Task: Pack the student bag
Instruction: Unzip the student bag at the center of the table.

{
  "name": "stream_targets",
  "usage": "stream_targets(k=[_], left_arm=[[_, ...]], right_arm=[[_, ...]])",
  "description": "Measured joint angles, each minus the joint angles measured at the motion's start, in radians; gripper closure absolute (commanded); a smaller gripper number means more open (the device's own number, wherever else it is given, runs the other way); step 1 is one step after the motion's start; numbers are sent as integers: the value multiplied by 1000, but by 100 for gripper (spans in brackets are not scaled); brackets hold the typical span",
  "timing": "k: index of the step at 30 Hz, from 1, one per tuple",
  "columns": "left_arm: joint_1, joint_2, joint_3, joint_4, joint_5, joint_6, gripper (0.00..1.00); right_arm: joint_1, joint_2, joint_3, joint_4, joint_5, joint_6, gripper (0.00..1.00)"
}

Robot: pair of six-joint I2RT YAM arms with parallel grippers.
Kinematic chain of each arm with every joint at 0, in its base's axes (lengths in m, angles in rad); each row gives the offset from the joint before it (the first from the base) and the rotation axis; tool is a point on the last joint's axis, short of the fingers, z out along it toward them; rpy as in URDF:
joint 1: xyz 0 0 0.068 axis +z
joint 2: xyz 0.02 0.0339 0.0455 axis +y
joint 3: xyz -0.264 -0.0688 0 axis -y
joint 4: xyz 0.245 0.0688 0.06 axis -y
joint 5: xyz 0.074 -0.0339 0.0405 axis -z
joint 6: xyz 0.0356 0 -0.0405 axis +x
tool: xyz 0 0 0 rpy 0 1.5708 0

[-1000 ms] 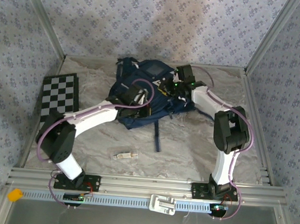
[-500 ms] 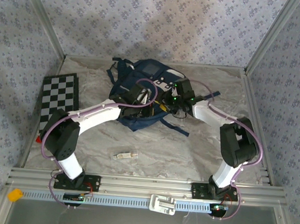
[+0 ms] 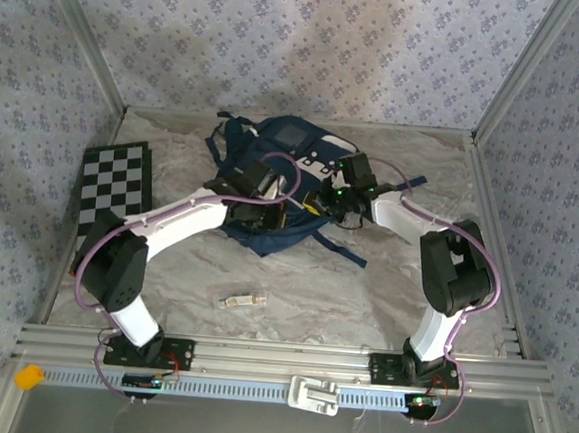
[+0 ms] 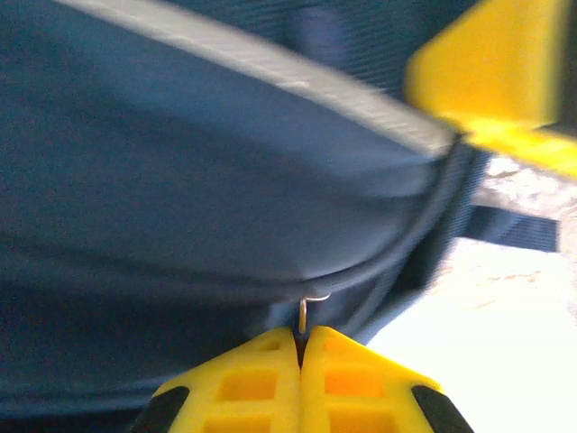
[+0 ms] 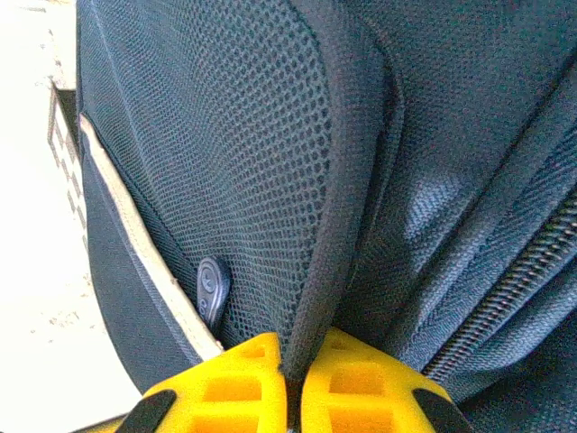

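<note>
- Logging a table [image 3: 383, 304] draped in pale, creased cloth, boxed in by metal posts and by walls [image 3: 283, 45] papered in a grey-blue floral print.
- Noting a checkerboard [image 3: 116, 188] lying flat at the left edge, a small pale item [image 3: 242, 299] near the middle front, and a yellow piece [image 3: 28, 377] and a white clip [image 3: 314, 393] down by the front rail [image 3: 278, 358].
- Finding the bag [image 3: 298, 137] slumping at far centre of the table, between both arms.
- Watching the left gripper [image 4: 302, 347] pinching fully closed on a thin metal tab [image 4: 305, 311] hanging off the bag's seam.
- Watching the right gripper [image 5: 293, 361] clamping closed on the bound edge of a mesh panel [image 5: 243, 180], with fabric running down between the fingers.
- Comparing with a second back:
  - bag spreading wider and flatter, white patch [image 3: 319, 164] now showing on top;
  - loose strap [image 3: 342, 249] pointing rightward rather than toward the near edge;
  - right gripper sitting lower and closer to the left one;
  - checkerboard and pale item staying put.
</note>
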Motion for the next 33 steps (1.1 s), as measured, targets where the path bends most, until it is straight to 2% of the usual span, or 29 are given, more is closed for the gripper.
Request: stream_targets(k=[4,7,9,11,14,17,19,23,28,31,33], left_arm=[[52,-22,-12,-6,-10,41,100],[30,-20,-14,23,19,56,100],[-14,0,4,43,19,56,100],[-57,49,55,43,13,55,100],[-116,145,161,43,23,43,100],[-146,200,228,37,37,33,100],[-152,206,242,27,43,32,100],[-151,206,255,8,53,32,100],[-149,206,256,4,54,30,100],[-145,206,256,2,54,30,100],[-142,206,256,0,53,30,100]], right_arm=[[-88,2,43,-108,-58,-115,100],[-134,29,132,-209,-72,-194,99],[-157,63,200,-261,-69,-233,85],[-178,98,259,-298,-55,-253,76],[-205,120,299,-285,-33,-262,57],[-206,89,262,-227,-14,-238,48],[-202,29,177,-172,-5,-207,46],[-194,-109,-31,-52,-8,-93,50],[-171,-116,-90,48,-7,6,59],[-154,-122,-97,67,18,40,72],[-142,-129,-106,76,35,53,88]])
